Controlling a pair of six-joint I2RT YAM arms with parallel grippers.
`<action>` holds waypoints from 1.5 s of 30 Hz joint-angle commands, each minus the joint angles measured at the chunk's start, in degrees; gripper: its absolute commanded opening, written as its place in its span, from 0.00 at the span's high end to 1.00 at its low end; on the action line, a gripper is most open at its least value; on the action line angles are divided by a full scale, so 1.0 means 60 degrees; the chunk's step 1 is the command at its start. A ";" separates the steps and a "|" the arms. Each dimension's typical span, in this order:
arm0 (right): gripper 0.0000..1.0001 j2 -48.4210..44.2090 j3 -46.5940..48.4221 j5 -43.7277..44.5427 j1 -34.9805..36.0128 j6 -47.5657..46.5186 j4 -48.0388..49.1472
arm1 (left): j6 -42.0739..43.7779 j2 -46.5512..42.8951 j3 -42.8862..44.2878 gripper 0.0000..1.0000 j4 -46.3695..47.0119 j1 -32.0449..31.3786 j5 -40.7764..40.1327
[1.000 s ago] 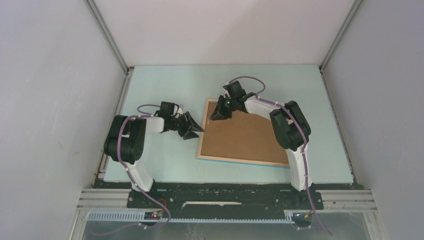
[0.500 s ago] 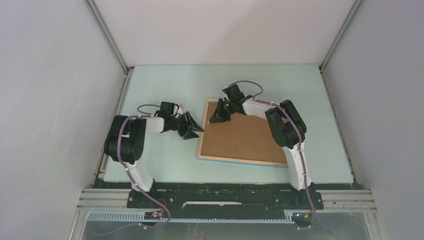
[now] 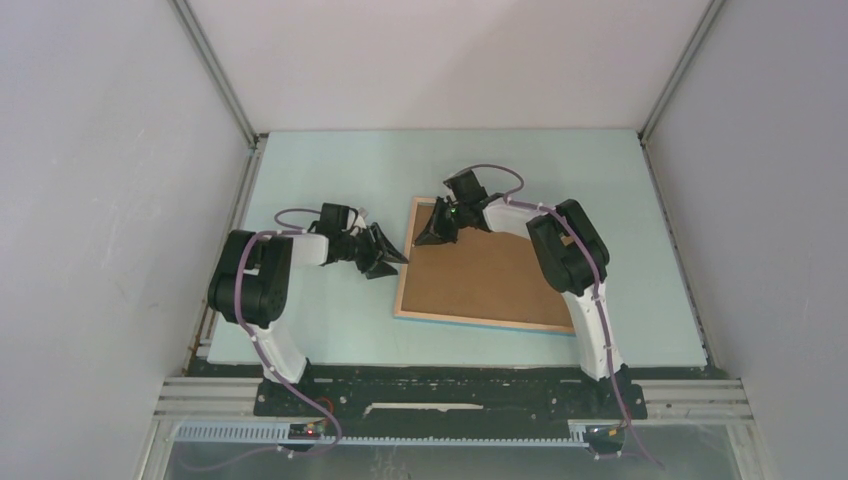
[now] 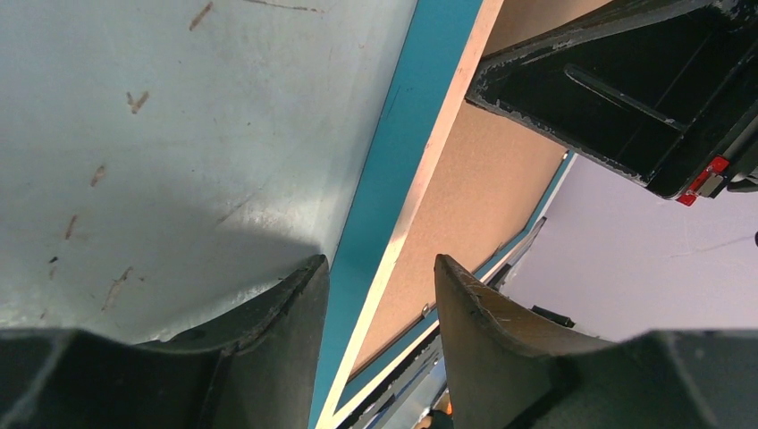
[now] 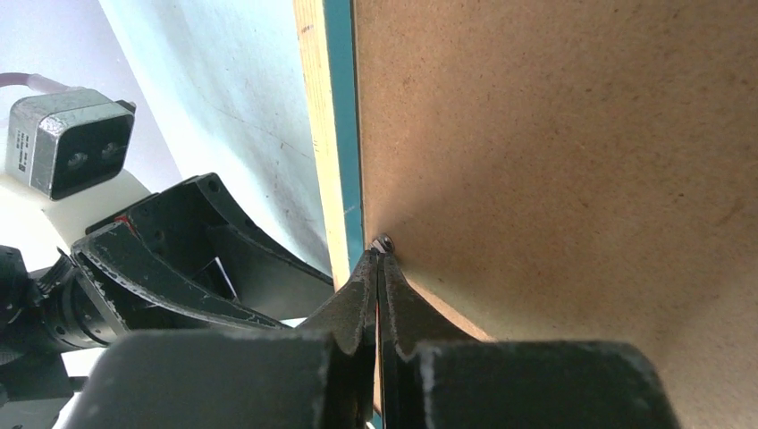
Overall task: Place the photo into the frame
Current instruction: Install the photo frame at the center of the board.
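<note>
The frame (image 3: 401, 275) lies face down on the table, light wood up, turquoise at its edges, with the brown backing board (image 3: 485, 275) in it. The photo is hidden. My left gripper (image 3: 396, 254) is open, its fingers either side of the frame's left edge (image 4: 393, 170), touching nothing. My right gripper (image 3: 427, 235) is shut, tips down on a small metal tab (image 5: 383, 241) where the backing board (image 5: 554, 161) meets the frame's left rail (image 5: 317, 134). The right gripper's tips (image 5: 379, 256) hold nothing that I can see.
The pale blue table (image 3: 330, 170) is walled by white panels on three sides. The two grippers are close together at the frame's upper left corner. The left gripper's fingers (image 5: 206, 268) show in the right wrist view, just left of the frame.
My right gripper has shifted a little left and to the front along the board toward the frame's left rail. The left arm and the frame have not moved.
</note>
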 commanded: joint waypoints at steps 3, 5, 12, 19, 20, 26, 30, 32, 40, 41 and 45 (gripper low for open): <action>1.00 0.0306 -0.0220 -0.0182 0.0223 0.0918 0.1068 | -0.0004 0.0011 0.0267 0.45 0.0203 -0.0044 0.0282; 1.00 0.0306 -0.0444 -0.0169 0.0256 0.1261 0.1433 | -0.0004 0.0011 0.0266 0.45 0.0202 -0.0051 0.0282; 1.00 0.0161 -0.0579 -0.0140 0.0109 0.1379 0.1827 | -0.0005 -0.0011 0.0237 0.45 0.0216 -0.0051 0.0311; 0.95 -0.1635 -0.0573 0.0489 0.0127 -0.0317 -0.0005 | 0.0047 -0.0137 0.0266 0.45 0.0220 0.0003 0.0286; 0.93 -0.1863 -0.0555 0.0618 0.0121 -0.0529 -0.0311 | 0.0071 -0.0222 0.0266 0.45 0.0220 0.0003 0.0263; 0.83 -0.2823 -0.0594 0.1324 0.0109 -0.1721 -0.1586 | 0.0489 -0.0652 0.0373 0.43 -0.0139 0.0036 -0.0075; 0.79 -0.3584 -0.1062 0.1604 -0.0043 -0.2159 -0.2008 | 0.0846 -0.0996 0.0452 0.41 -0.0430 0.0036 -0.0385; 0.77 -0.4050 -0.1307 0.1846 -0.0152 -0.2371 -0.2273 | 0.0983 -0.1125 0.0509 0.40 -0.0567 0.0035 -0.0507; 0.68 -0.5965 -0.2578 0.2605 -0.0785 -0.3025 -0.3012 | 0.1369 -0.1801 0.0516 0.38 -0.0690 0.0026 -0.1006; 0.67 -0.6184 -0.2695 0.2629 -0.0887 -0.3061 -0.3046 | 0.1401 -0.1909 0.0525 0.38 -0.0720 0.0022 -0.1087; 0.64 -0.6977 -0.3392 0.2709 -0.1268 -0.3221 -0.3127 | 0.1702 -0.2346 0.0533 0.37 -0.0841 0.0011 -0.1489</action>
